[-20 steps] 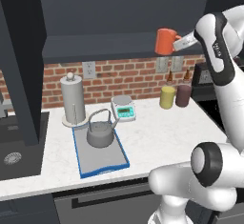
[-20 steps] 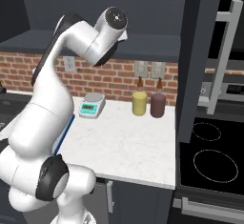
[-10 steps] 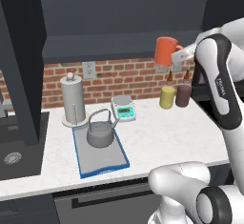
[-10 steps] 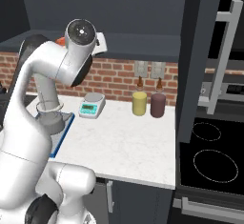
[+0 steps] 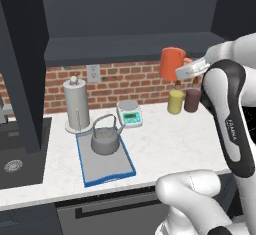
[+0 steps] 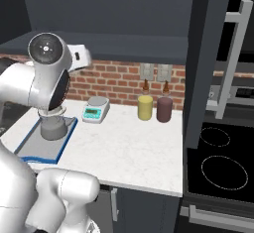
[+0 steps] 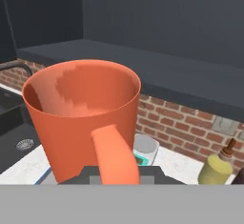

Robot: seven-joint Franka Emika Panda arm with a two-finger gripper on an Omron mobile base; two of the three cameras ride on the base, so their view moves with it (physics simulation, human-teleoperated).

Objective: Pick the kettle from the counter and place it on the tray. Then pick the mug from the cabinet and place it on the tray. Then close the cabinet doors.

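Aloft, the claw [image 5: 181,72] grasps the orange mug [image 5: 172,64] by its handle, above the counter [image 5: 165,141].

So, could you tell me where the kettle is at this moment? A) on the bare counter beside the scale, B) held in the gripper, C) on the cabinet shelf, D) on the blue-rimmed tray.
D: the kettle sits on the tray, while the gripper holds the mug up in the air above the counter.

I see the orange mug [image 7: 81,118] close up, upright, its loop handle toward me; behind it brick wall. A yellow canister [image 7: 215,169] stands at lower right.
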